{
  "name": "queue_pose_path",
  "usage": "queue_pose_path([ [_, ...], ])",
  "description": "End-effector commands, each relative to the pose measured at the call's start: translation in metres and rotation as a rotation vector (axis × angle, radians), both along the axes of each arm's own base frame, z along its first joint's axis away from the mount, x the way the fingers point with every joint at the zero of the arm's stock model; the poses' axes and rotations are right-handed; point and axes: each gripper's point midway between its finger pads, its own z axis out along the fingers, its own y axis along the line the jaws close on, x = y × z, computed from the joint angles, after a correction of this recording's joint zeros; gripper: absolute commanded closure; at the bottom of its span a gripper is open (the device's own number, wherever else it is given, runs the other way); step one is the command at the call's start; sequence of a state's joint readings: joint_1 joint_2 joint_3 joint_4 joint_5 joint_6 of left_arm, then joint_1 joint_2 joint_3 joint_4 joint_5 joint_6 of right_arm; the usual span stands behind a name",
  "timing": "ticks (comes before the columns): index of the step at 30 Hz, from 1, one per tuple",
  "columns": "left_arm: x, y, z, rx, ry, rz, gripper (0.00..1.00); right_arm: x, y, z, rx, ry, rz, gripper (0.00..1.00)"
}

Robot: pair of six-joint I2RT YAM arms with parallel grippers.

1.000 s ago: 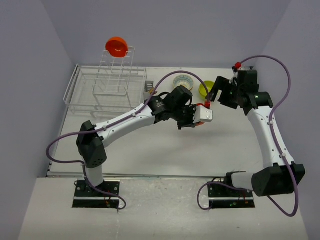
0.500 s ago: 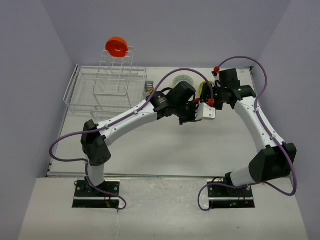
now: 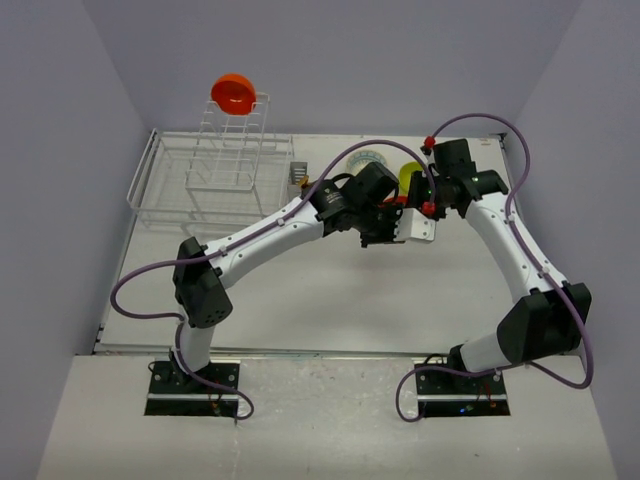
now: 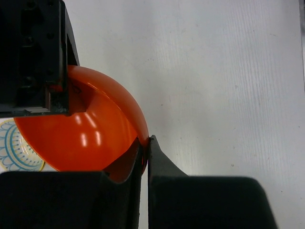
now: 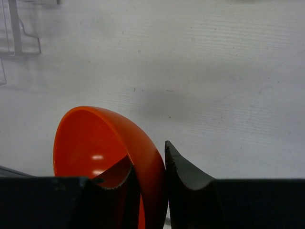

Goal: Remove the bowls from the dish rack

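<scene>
far left, at the back of the table (image 3: 300, 290): white wire dish rack (image 3: 142, 178), a low rectangular tray of thin rods. carries a taller upright tier (image 3: 238, 140) of the same wire, narrow and slotted. on top of that tier: glossy orange-red bowl (image 3: 234, 93), round and smooth, tipped so the hollow faces forward. at the tray's right corner: small grey cutlery holder (image 3: 298, 178), boxy.

further right, on the matt, faintly streaked tabletop: patterned bowl (image 3: 368, 157), pale with fine blue line-work, partly hidden behind the left arm (image 3: 270, 232). just beside it: lime-green bowl (image 3: 409, 176), plain and shiny.

in front of those two, between the wrists: held bowl (image 4: 90, 129), orange, thin-walled, hemispherical, bright highlights on a slick plastic-looking skin. hidden under the wrists from overhead. pinched at the rim by the left gripper (image 4: 145, 145), black fingers closed tight, one inside the wall, one outside. clasped at another part of the rim by the right gripper (image 5: 148, 153): ridged finger in the hollow, smooth curved finger against the outside, jaws drawn in onto the wall.

far right: white-shelled right arm (image 3: 530, 260), purple cable (image 3: 480, 118) looped above.
</scene>
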State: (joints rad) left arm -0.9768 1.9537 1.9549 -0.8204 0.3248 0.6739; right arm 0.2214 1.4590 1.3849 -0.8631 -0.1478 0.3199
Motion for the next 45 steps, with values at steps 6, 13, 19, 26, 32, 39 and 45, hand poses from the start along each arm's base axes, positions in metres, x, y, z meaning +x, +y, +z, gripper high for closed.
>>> queue_pose_path([
  [6, 0.005, 0.007, 0.013, 0.007, -0.025, 0.015, 1.00, 0.007, -0.001, 0.007, 0.006, -0.018, -0.032, 0.46],
  [13, 0.001, 0.008, 0.002, 0.031, 0.005, 0.004, 1.00, 0.006, 0.001, 0.019, 0.023, -0.052, -0.025, 0.70],
  [19, 0.004, 0.009, 0.001, 0.042, -0.001, 0.018, 1.00, 0.004, 0.001, 0.012, 0.024, -0.033, -0.023, 1.00],
  [26, 0.021, 0.012, 0.004, 0.035, -0.044, 0.121, 0.62, 0.011, 0.003, 0.011, 0.032, -0.049, -0.028, 1.00],
  [32, 0.035, 0.035, 0.043, -0.106, -0.132, 0.309, 0.00, 0.040, 0.002, -0.009, 0.061, -0.057, -0.109, 1.00],
  [39, 0.052, 0.092, 0.101, -0.410, -0.206, 0.676, 0.00, 0.084, 0.011, -0.040, 0.184, -0.134, -0.254, 1.00],
  [45, 0.086, 0.159, 0.170, -0.691, -0.146, 1.069, 0.00, 0.100, 0.020, -0.092, 0.223, -0.052, -0.331, 1.00],
])
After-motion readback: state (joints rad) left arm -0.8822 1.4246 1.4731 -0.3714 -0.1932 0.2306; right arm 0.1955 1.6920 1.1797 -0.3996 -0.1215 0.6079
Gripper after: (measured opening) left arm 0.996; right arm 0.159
